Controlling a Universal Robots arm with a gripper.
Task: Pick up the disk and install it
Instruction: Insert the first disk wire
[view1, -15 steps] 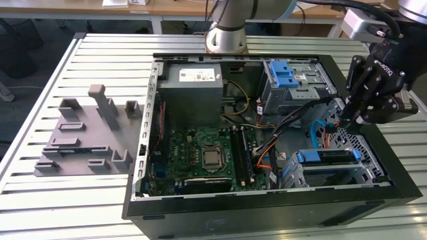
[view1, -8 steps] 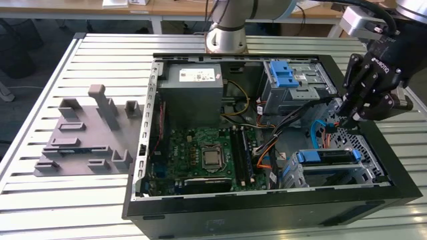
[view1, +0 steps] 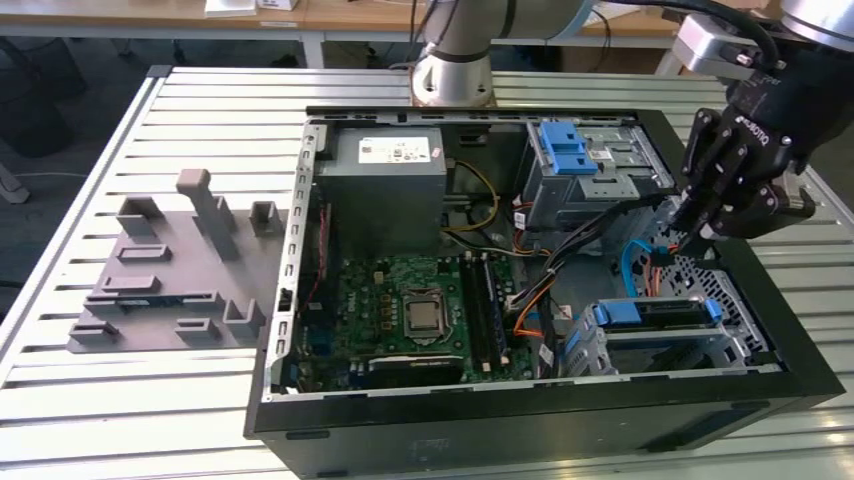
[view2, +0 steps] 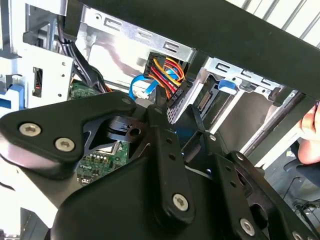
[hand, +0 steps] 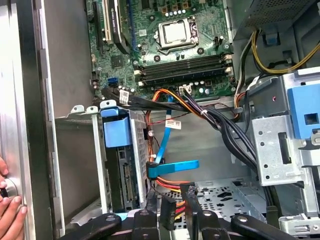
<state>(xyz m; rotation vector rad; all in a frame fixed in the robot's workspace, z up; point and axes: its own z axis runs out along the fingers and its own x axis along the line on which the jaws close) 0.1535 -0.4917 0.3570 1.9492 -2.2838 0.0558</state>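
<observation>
- I see the gripper (view1: 687, 235) reaching down into the open computer case (view1: 534, 420). Its fingers (hand: 145, 222) are part open at a black power connector (hand: 168, 209) with red, orange and yellow wires.
- In the second wrist view the same connector (view2: 175, 100) sits right at the fingertips (view2: 157, 117).
- The disk (view1: 650, 312) is not in the grasp. It sits in its blue carrier inside the metal drive bay (view1: 694, 350), near the fingers but apart from them. In the first wrist view it stands (hand: 118, 135) off to one side of them.
- A flat blue data cable (hand: 172, 167) hangs between the disk and the fingers, just past the fingertips.
- The motherboard (view1: 414, 310) lies beyond the disk, well away from the fingers.
- The grey cage with a blue latch (view1: 587, 160) stands on the fingers' other side.
- A person's hand (hand: 9, 210) is out past the case's outer wall, beyond the drive bay.
</observation>
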